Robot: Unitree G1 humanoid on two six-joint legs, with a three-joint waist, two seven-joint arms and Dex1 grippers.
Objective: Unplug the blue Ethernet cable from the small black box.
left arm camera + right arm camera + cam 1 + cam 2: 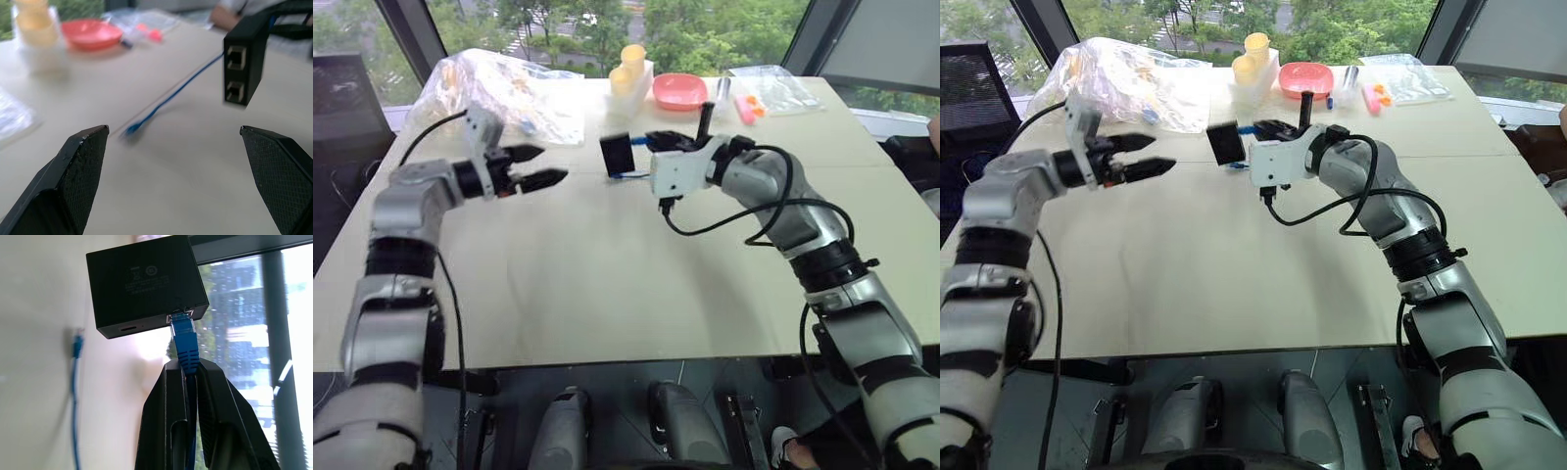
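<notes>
On my left, the left gripper (536,166) hangs above the table (607,284) with its fingers spread wide and nothing between them, aimed across at the small black box (617,155). The box is off the table, hanging in the air between the two grippers on the blue Ethernet cable (186,345), whose plug is still seated in one port. From the left wrist, two empty ports face that open gripper, one stacked above the other, so the box's long axis looks roughly upright. The right gripper (188,369) is clamped shut on the cable's boot just behind the plug. The cable's free end trails down to the tabletop. To do this well, I'd close the left fingers on the box's flat sides, then pull the plug straight out along its own line; the latch, I think, needs pressing.
</notes>
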